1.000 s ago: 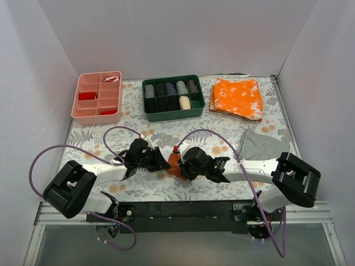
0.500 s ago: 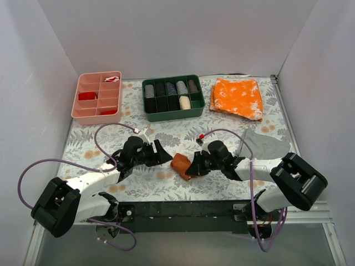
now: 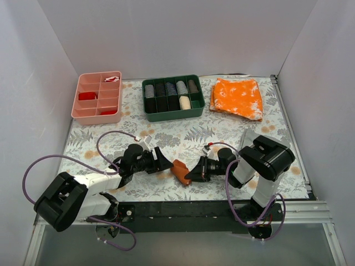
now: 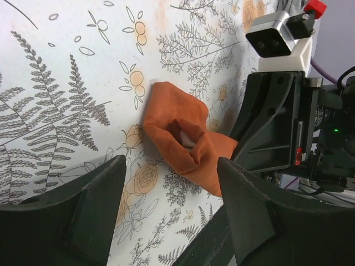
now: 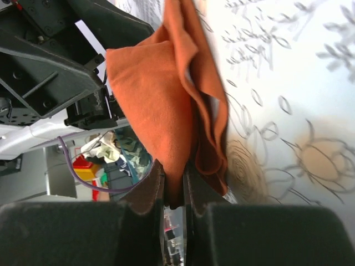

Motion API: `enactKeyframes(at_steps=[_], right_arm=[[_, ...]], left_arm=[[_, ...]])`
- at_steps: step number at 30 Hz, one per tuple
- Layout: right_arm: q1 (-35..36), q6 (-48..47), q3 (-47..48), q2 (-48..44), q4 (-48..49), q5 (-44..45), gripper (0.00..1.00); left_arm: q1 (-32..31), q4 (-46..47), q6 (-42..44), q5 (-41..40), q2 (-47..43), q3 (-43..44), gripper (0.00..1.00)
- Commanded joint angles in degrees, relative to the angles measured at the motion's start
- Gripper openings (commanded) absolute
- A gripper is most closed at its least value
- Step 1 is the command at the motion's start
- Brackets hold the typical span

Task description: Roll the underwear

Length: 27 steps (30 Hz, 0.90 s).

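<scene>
The underwear (image 3: pixel 180 170) is a small rust-orange bundle lying on the floral table near the front edge, between the two arms. In the left wrist view the underwear (image 4: pixel 186 141) shows as a loose roll with a pale cream patch in its open end. My right gripper (image 3: pixel 193 172) is shut on its right edge; in the right wrist view the underwear (image 5: pixel 161 100) is pinched between the two fingers (image 5: pixel 147 191). My left gripper (image 3: pixel 163 163) stands open just left of the bundle, with nothing between its fingers (image 4: pixel 249 205).
A pink divided tray (image 3: pixel 97 97) sits at the back left and a green divided tray (image 3: pixel 172 97) holding rolled cloths at the back centre. A bright orange speckled cloth (image 3: pixel 238 97) lies at the back right. A grey cloth (image 3: pixel 250 138) shows behind the right arm.
My left gripper has opened and let go of the underwear. The right arm has folded in close, its gripper still shut on the bundle.
</scene>
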Motion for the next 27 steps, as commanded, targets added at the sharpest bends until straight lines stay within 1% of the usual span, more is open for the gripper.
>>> enactKeyframes(at_steps=[1,5,6,9,10,11,12,14,15,18,19,20,21,22,23,24,25,27], right_arm=[[-0.15,7.66,-1.81,2.85,20.12,-1.69,0.01],[-0.15,5.38,-2.08,0.84,16.62,-0.81,0.01],[-0.15,4.33,-1.73,0.22,13.3,-0.72,0.01],[-0.15,0.46,-0.67,-2.94,7.83,-0.19,0.02],[-0.15,-0.42,-0.23,-4.6,3.99,0.07,0.03],[-0.15,-2.08,0.03,-5.31,2.47,0.16,0.03],[-0.15,-2.71,0.3,-6.01,1.15,0.33,0.03],[-0.15,-3.94,0.56,-7.69,-1.13,0.6,0.04],[-0.15,-4.29,0.65,-7.95,-1.58,0.69,0.04],[0.11,-6.84,0.91,-8.92,-4.48,0.69,0.07],[0.11,-7.72,1.17,-9.53,-5.79,0.95,0.12],[0.63,-8.86,1.53,-9.89,-6.94,1.12,0.15],[0.9,-12.17,2.05,-10.41,-12.08,1.47,0.18],[1.77,-15.08,3.01,-11.98,-16.22,2.96,0.24],[2.3,-17.98,5.37,-12.96,-20.96,4.45,0.28],[2.92,-23.75,6.88,-14.88,-31.97,6.29,0.32],[4.05,-26.07,8.2,-15.86,-36.17,10.31,0.41],[4.85,-29.85,11.19,-18.48,-45.83,13.85,0.49]], left_arm=[[-1.53,6.06,-0.99,-0.57,2.06,-0.37,0.66],[-2.94,8.17,-1.52,-1.53,4.6,0.5,0.65],[-3.81,8.52,-1.52,-1.97,5.22,0.77,0.64],[-5.83,9.4,-1.87,-2.94,7.77,1.74,0.6],[-6.19,9.49,-2.22,-3.9,8.21,1.91,0.58],[-6.62,9.84,-2.48,-4.34,8.82,2.17,0.55],[-7.24,9.84,-2.75,-4.78,9.09,2.26,0.5],[-7.51,9.32,-3.71,-6.63,9.35,2.35,0.45],[-7.6,9.14,-3.89,-7.16,9.44,2.44,0.37],[-7.68,7.74,-4.16,-8.48,9.44,3.4,0.31],[-7.68,7.04,-3.9,-8.65,9.53,3.76,0.24],[-7.68,5.72,-3.28,-8.83,9.7,4.19,0.2],[-7.68,5.02,-2.84,-8.92,9.97,4.98,0.18],[-7.68,4.49,-2.58,-8.92,10.23,5.34,0.13],[-7.68,3.87,-2.14,-8.66,10.41,5.52,0.12],[-7.68,3.61,-1.7,-8.22,10.58,5.69,0.11],[-7.77,3.52,-1.43,-8.04,10.85,5.87,0.1],[-7.86,2.99,-0.56,-7.6,10.85,5.78,0.08]])
